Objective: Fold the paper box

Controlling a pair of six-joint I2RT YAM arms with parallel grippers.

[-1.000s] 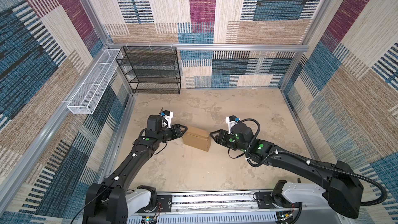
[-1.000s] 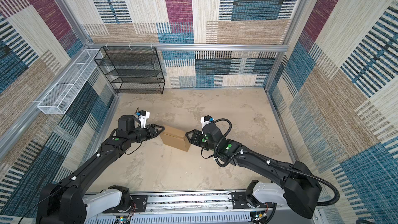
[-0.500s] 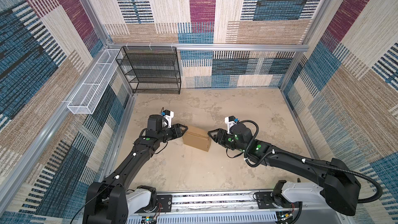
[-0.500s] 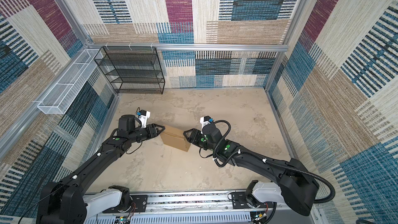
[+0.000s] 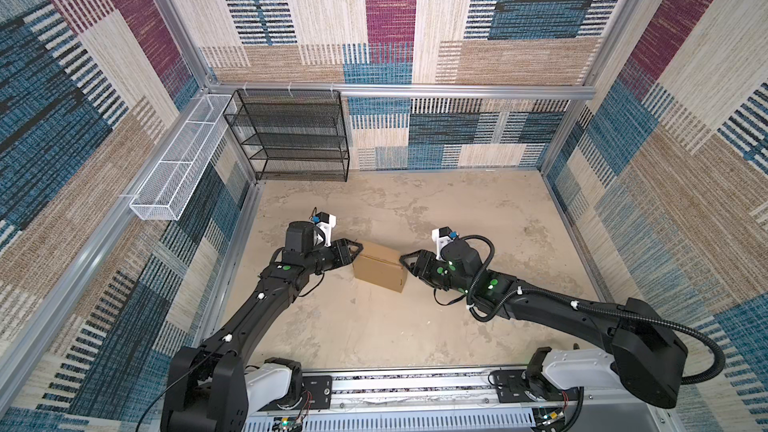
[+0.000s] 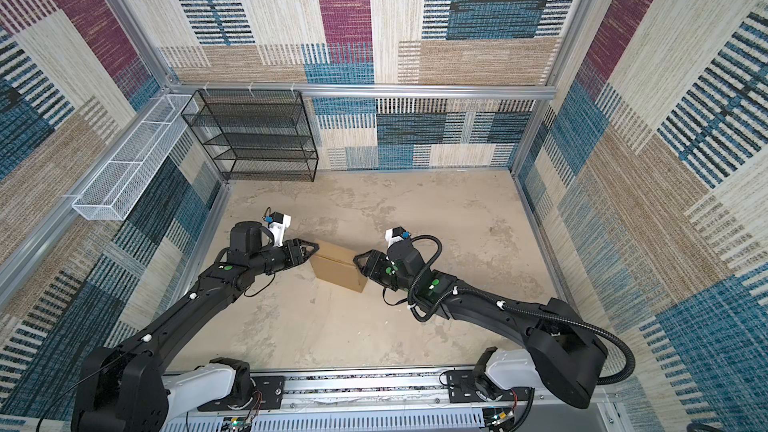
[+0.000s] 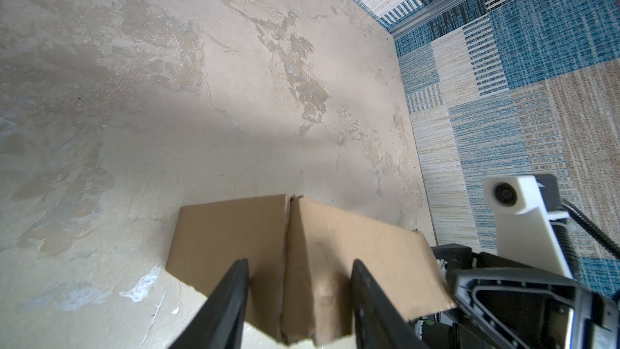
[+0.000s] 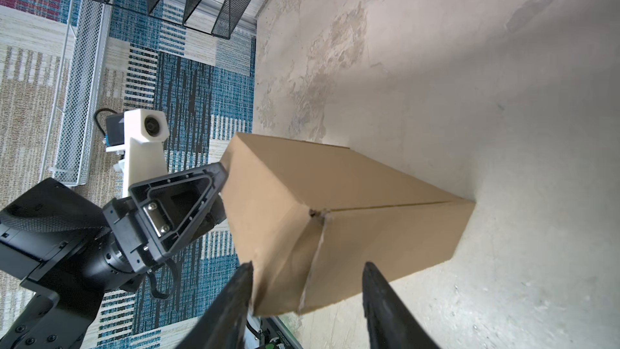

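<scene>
In both top views, the paper box (image 5: 380, 270) (image 6: 338, 270) is shown as a closed brown carton lying on the beige, mottled counter (image 5: 374, 334) (image 6: 332, 326). A seam is seen running across its top. The left hand (image 5: 357, 248) (image 6: 314, 248) is placed at the box's left end and the right hand (image 5: 402, 258) (image 6: 356, 258) at its right end, so the box is framed between them. Each hand's tip is seen at, or just beside, a box end; actual contact cannot be told from here. A black wire rack (image 5: 291, 135) (image 6: 253, 135) is set against the wall well beyond the box.

In the left wrist view, the left hand (image 7: 298, 265) is shown with its two dark fingers parted, nothing gripped between them. The near end of the box (image 7: 335, 246) is seen just past the fingertips and is wider than the gap. The right hand (image 7: 451, 270) is visible at the box's far end.

In the right wrist view, the right hand (image 8: 307, 266) is likewise shown with fingers spread, holding nothing. One finger is seen overlapping a corner of the box (image 8: 335, 196). At the box's opposite end, a finger of the left hand (image 8: 214, 176) is seen touching the cardboard.
</scene>
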